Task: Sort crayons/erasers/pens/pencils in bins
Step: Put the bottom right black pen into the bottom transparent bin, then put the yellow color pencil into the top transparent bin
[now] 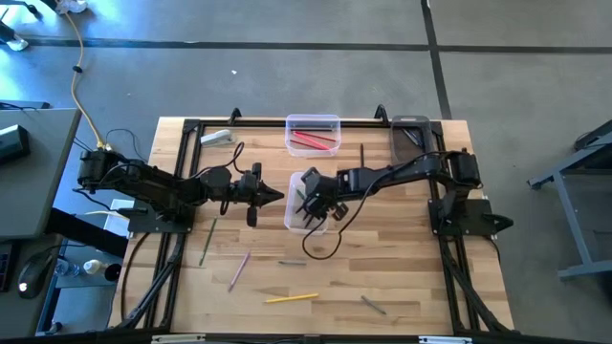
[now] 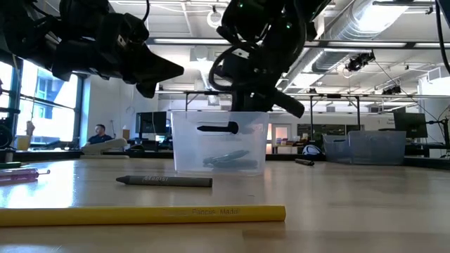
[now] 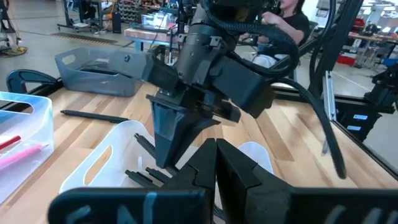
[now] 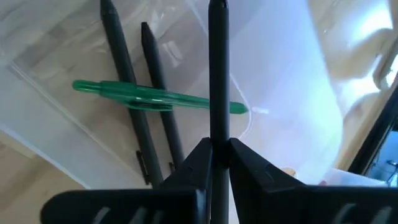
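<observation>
A clear bin (image 1: pixel 298 222) stands mid-table with two black pens (image 4: pixel 127 74) and a green pen (image 4: pixel 155 97) lying on its floor. My right gripper (image 4: pixel 217 146) hangs over it, shut on another black pen (image 4: pixel 217 68). In the low view that pen (image 2: pixel 218 128) shows below the bin's rim (image 2: pixel 219 114). A second clear bin (image 1: pixel 313 122) at the far edge holds red sticks. A dark grey bin (image 1: pixel 411 129) stands at the far right. My left gripper (image 1: pixel 277 196) hovers shut and empty just left of the mid-table bin. My right gripper pinches the black pen's rear part (image 4: pixel 217 134) between its two fingers. The pen lies along the fingers and sticks out ahead of their tips. The fingers slant down from the table's right side. The pen is lifted clear, its free end (image 4: pixel 216 7) over the bin's inside.
Loose on the near half of the table lie a yellow pencil (image 1: pixel 292 298), a grey crayon (image 2: pixel 165 181), a green pencil (image 1: pixel 206 244), a pink stick (image 1: pixel 239 270) and a grey stick (image 1: pixel 373 306). A dark pencil (image 1: pixel 361 153) lies between the far bins. A black frame (image 1: pixel 239 121) edges the table.
</observation>
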